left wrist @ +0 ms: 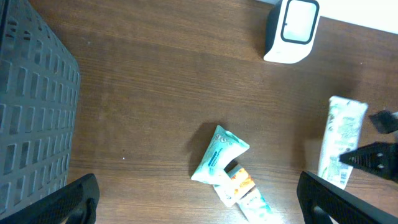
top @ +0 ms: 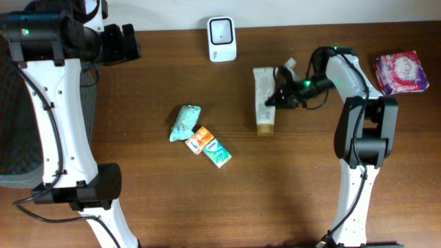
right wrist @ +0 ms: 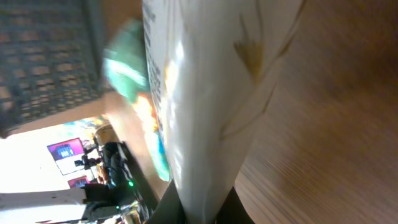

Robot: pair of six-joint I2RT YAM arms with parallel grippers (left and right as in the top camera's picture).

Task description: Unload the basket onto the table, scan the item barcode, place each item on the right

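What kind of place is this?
Probably a pretend shop checkout in a lab: a white barcode scanner stands on the wooden table, small packets and a white tube are nearby, and a dark basket sits alongside.

Robot lab staged as a shop checkout, my two white arms (top: 55, 117) at a wood-grain bench (top: 207, 213), white barcode scanner (top: 222, 39) by its far edge, dark mesh basket (left wrist: 31, 112) on my left, small retail packets (top: 200, 138), a white tube (top: 262, 89), lit monitor (right wrist: 65, 154) beyond.
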